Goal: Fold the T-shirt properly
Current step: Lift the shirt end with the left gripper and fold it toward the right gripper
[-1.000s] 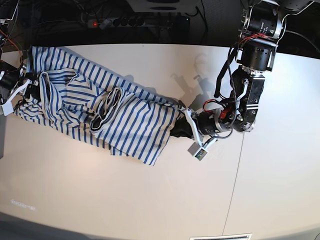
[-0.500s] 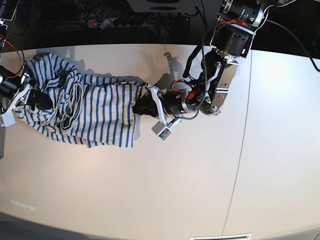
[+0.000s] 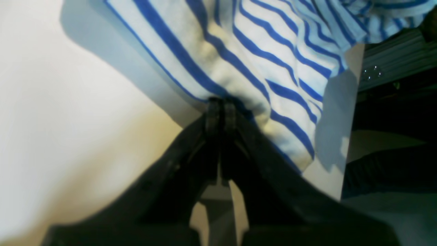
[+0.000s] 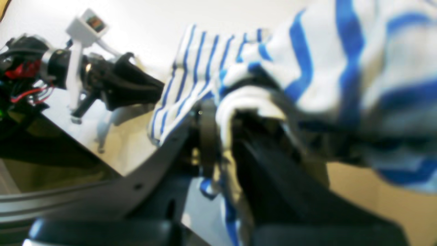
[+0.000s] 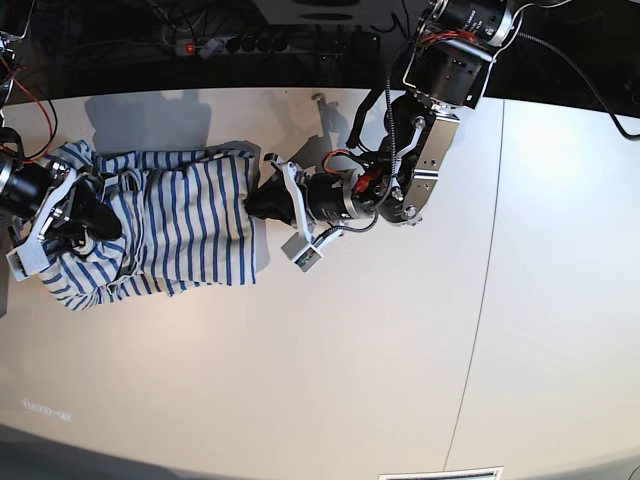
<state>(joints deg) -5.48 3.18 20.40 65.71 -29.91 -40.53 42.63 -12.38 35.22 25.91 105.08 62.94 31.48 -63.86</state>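
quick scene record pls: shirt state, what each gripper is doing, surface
shirt: striped T-shirt, bunched in a loose heap at the base view's left end of the table
left gripper: shut on the shirt's edge facing the table's middle
right gripper: shut on a fold of cloth at the opposite end
fold state: not neat, layers rumpled
surface: pale tabletop, with a seam on the base view's right
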